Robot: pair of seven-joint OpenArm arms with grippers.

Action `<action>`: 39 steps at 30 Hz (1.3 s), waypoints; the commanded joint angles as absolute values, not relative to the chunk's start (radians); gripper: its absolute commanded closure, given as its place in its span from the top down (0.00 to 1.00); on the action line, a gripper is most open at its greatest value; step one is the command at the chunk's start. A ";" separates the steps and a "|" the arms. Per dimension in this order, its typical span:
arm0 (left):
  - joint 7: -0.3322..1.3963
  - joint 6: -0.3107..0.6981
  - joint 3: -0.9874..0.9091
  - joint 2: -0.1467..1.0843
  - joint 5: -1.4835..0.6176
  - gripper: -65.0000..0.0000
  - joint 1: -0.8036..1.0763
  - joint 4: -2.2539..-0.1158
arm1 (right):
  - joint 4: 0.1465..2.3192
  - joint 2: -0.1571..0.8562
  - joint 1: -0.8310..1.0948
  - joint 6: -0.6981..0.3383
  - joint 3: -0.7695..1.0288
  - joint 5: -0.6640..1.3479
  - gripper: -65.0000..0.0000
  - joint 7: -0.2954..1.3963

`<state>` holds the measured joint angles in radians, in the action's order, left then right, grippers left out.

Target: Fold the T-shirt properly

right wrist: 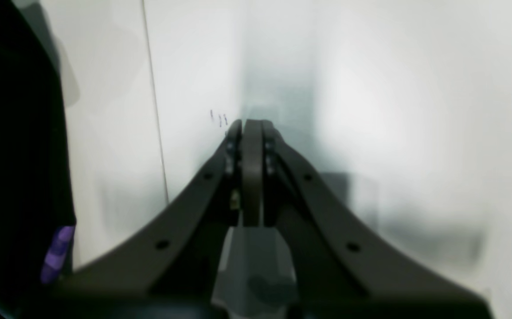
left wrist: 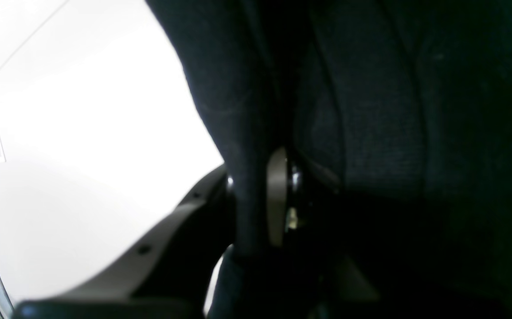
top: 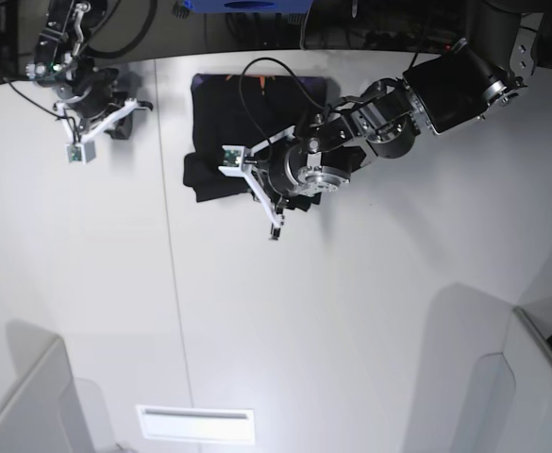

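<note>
A broad white matte desk (top: 351, 311) fills nearly the whole base view, its far edge curving against a dark strip of room beyond. A thin dark seam (top: 175, 283) runs down the surface from far edge to near edge, left of centre. A pale rectangular label or slot (top: 195, 425) lies near the bottom. Soft grey shadows pool at the lower corners. A blue object (top: 242, 5) sits past the far edge, among dark cables.

One T-shirt (top: 221, 132), one table (top: 351, 311) — and two arms, one end effector each.
</note>
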<state>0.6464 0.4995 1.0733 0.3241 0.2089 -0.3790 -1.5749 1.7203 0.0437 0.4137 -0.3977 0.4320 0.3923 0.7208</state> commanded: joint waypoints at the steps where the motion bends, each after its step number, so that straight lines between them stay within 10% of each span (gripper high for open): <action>1: 0.642 0.496 1.061 0.321 0.213 0.00 -0.398 -1.592 | 1.736 0.051 0.412 -0.397 0.435 0.400 0.00 0.705; 5: 0.702 0.496 1.064 0.297 0.213 0.00 -0.403 -1.593 | 1.736 0.051 0.412 -0.397 0.435 0.400 0.00 0.705; 15: 0.716 0.496 1.059 0.285 0.213 0.76 -0.409 -1.696 | 1.736 0.051 0.414 -0.397 0.435 0.400 0.00 0.707; 18: 0.716 0.496 1.055 0.289 0.216 0.85 -0.410 -1.733 | 1.736 0.051 0.414 -0.397 0.435 0.400 0.00 0.708; 22: 0.777 0.496 0.901 0.285 0.211 0.72 -0.389 -1.824 | 1.742 0.051 0.427 -0.397 0.435 0.400 0.00 0.705; 27: 0.831 0.496 0.656 0.277 0.209 0.00 -0.278 -1.959 | 1.808 0.058 0.495 -0.397 0.435 0.400 0.00 0.605; 33: 0.792 0.496 0.444 0.306 0.211 0.00 -0.107 -1.982 | 1.916 0.087 0.602 -0.397 0.443 0.394 0.00 0.535; 39: 0.326 0.492 0.239 0.441 0.211 0.00 0.229 -1.982 | 1.997 0.096 0.727 -0.403 0.522 0.234 0.00 0.530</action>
